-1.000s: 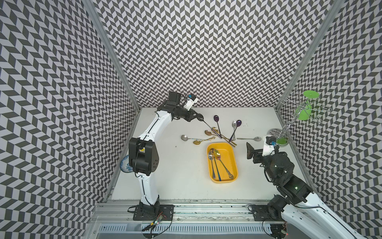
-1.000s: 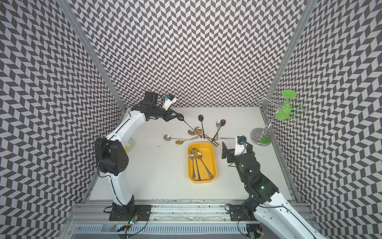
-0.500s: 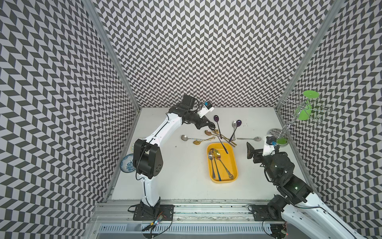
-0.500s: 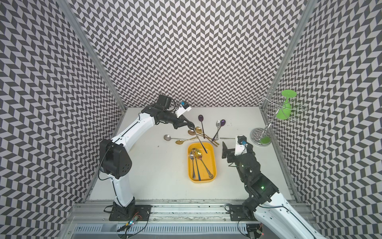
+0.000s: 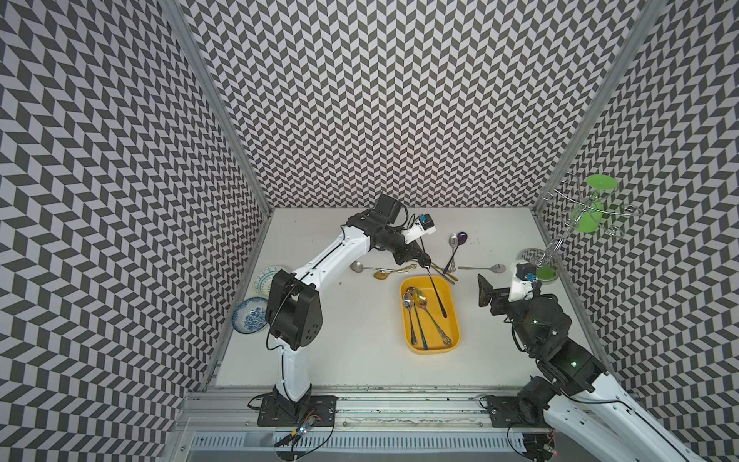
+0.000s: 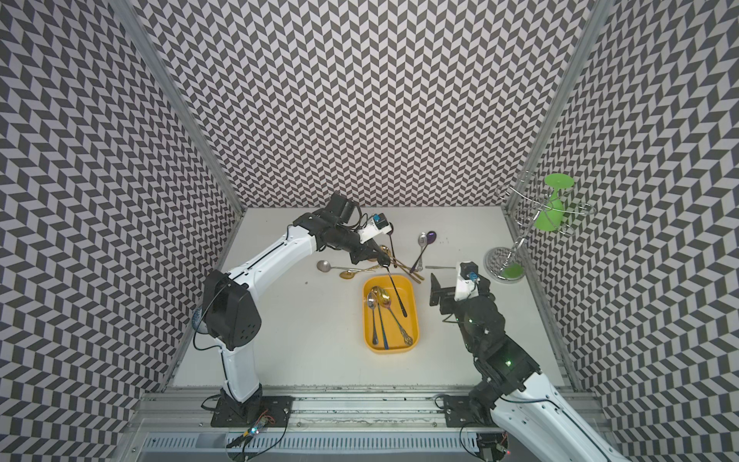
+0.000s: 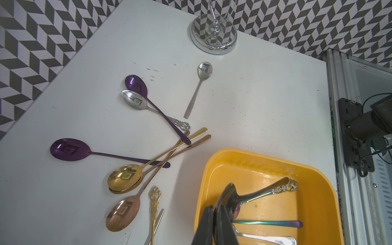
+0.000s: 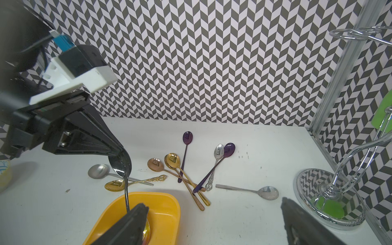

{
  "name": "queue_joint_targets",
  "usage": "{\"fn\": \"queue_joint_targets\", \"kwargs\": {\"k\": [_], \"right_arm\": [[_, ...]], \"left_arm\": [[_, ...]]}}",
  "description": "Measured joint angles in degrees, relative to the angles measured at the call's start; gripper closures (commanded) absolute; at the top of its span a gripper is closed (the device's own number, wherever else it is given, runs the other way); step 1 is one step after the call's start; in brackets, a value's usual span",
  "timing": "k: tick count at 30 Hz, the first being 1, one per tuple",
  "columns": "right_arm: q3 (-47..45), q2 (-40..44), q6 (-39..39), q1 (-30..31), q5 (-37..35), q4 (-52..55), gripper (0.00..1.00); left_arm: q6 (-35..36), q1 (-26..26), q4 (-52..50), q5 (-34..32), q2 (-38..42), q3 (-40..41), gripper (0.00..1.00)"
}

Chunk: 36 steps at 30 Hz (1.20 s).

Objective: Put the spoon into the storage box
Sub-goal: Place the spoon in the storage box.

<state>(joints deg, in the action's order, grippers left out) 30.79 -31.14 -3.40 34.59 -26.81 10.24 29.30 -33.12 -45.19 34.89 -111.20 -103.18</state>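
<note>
We held the dark spoon [image 5: 436, 294] by its bowl in the clamped left gripper [image 5: 424, 265], handle slanting down along the storage box's [image 5: 434, 351] length from its far end (right gripper [image 8: 213, 203] gaped alongside).

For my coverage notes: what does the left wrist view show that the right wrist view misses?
Left wrist only: an iridescent metal spoon handle in the shallow yellow plastic storage box. Right wrist only: the green glass hanging on the chrome rack, the open right end effector. Both: the box, and the dark metal spoon held by the left end effector.
</note>
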Motion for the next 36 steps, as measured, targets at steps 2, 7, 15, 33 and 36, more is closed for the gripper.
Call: {"fn": "queue_joint_targets", "kwargs": {"k": [2,7,15,33,36], "right_arm": [[0.0,0.0,0.0,0.0,0.0,0.0,0.00],[0.0,0.1,0.0,0.0,0.2,0.0,0.00],[0.0,0.5,0.0,0.0,0.0,0.0,0.00],[-0.6,0.5,0.0,0.0,0.2,0.0,0.00],[-0.6,0.5,0.0,0.0,0.0,0.0,0.00]], "left_arm": [[0.4,-1.1,0.0,-0.7,-0.5,0.0,0.89],[1.2,-3.6,-0.2,-2.4,-1.3,0.5,0.86],[1.9,-5.9,-0.4,-3.0,-3.0,0.5,0.76],[-4.4,-0.4,0.7,-2.3,-3.4,0.1,0.30],[-6.1,1.5,1.0,-2.1,-4.2,-0.7,0.26]]}}
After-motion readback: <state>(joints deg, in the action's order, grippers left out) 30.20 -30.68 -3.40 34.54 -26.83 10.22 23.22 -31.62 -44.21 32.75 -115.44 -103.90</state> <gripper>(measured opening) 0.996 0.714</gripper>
